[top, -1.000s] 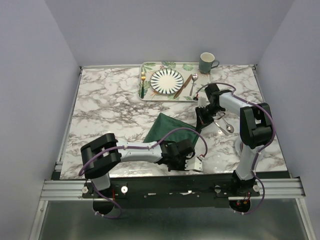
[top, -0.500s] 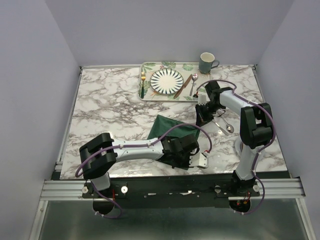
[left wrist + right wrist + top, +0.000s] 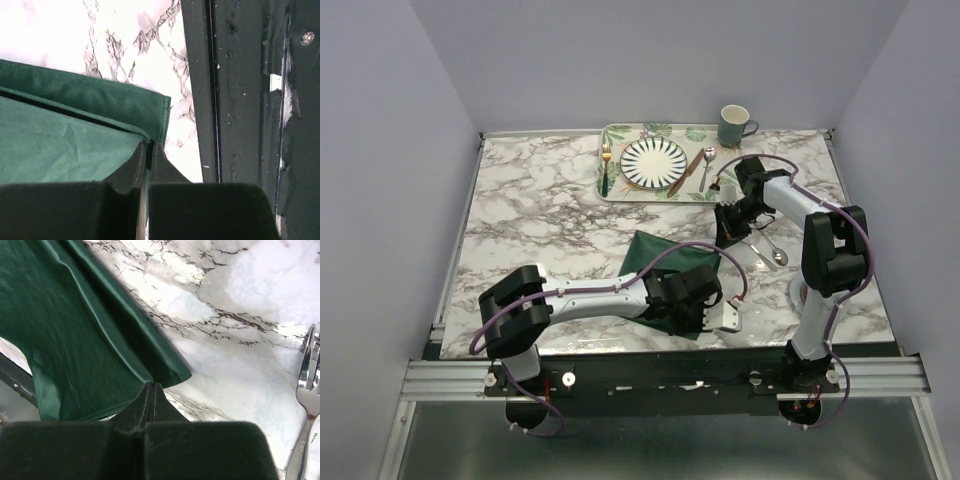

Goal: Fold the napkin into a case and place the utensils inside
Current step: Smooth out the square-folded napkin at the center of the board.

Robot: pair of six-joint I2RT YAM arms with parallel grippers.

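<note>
Top view: the napkin (image 3: pixel 665 262) sits front-centre on the marble table (image 3: pixel 540 220), partly folded and not a case yet. The left gripper (image 3: pixel 708 312) is low at its near right corner by the front edge, and the right gripper (image 3: pixel 728 230) is at its far right corner. Each arm has one end of the same side, probably so that edge can be lifted and carried over as one fold. A fork and a spoon lie on the marble right of the napkin, other utensils on the tray (image 3: pixel 612 192) at the back: gold fork (image 3: pixel 606 158) left of the plate (image 3: pixel 654 161), knife (image 3: pixel 684 173) and spoon (image 3: pixel 706 168) right of it, mug (image 3: pixel 735 126) just off the tray. Jaw state is unreadable from up here. Left wrist view: the left gripper (image 3: pixel 147 155) is closed to a sliver, pinching the edge of the napkin's (image 3: pixel 60 145) top layer. A lower layer pokes out beyond it, flat on the marble, which the top view doesn't resolve. The black front rail (image 3: pixel 240 100) is just beside, so there is little room toward the front. Right wrist view: the right gripper (image 3: pixel 152 390) is clamped tight on a napkin (image 3: pixel 85 325) corner, and the cloth seems raised and drapes away from the tips, a lift not evident from above. A silver fork (image 3: pixel 306 390) lies on the marble nearby, apart from the cloth; a low sweep could catch it.
</note>
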